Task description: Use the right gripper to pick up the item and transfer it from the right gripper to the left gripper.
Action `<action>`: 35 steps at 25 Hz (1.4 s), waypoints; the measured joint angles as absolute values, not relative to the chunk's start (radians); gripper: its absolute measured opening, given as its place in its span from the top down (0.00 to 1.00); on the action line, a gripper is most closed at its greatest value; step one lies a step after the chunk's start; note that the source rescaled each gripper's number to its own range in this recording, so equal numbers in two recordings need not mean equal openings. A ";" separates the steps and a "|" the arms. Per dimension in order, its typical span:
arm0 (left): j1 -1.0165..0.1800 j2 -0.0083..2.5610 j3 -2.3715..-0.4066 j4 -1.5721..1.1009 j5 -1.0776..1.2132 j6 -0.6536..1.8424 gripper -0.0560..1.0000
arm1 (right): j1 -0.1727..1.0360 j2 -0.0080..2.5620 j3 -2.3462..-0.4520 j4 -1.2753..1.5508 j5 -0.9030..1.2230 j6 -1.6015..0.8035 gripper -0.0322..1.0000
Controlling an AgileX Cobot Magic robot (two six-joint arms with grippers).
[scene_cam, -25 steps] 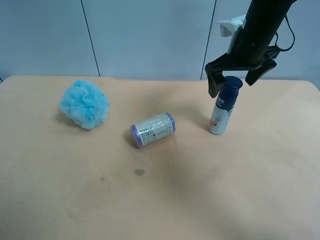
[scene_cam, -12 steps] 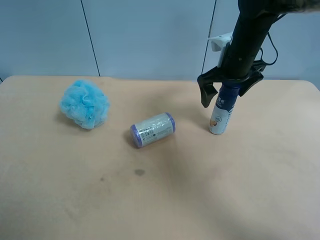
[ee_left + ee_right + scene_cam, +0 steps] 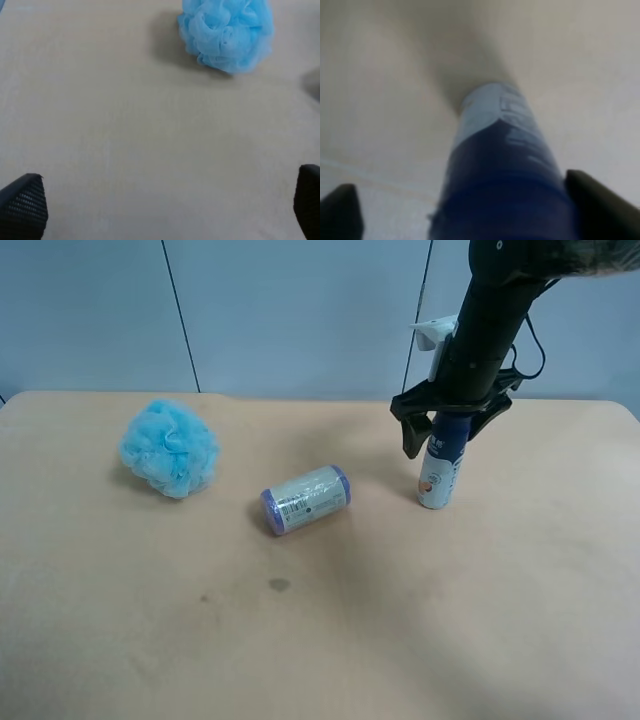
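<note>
Slim navy-capped bottle (image 3: 438, 475), pale-blue label, upright on bench (image 3: 300, 640), right gripper (image 3: 443, 438) jaws loosely astride its cap, left gripper (image 3: 165, 202) jaws spread wide

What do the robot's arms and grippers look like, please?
The right gripper is a black angular claw on a black arm with a white block and a looping black cable. The left gripper shows only black fingertips, one finely textured.

- The item (image 3: 500, 170), blurred, fills the middle, with its navy cap nearest and its pale-blue label beyond.
- It stands on the beige table (image 3: 380, 75).
- The right gripper (image 3: 470, 210) straddles the cap, with one fingertip (image 3: 340, 210) clear of it.
</note>
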State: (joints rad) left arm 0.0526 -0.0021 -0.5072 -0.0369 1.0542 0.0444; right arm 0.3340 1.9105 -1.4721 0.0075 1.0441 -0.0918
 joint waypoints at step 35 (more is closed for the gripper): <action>0.053 -0.002 -0.507 -0.037 1.054 0.044 0.00 | 0.447 1.566 -1.472 0.129 1.153 -0.104 0.97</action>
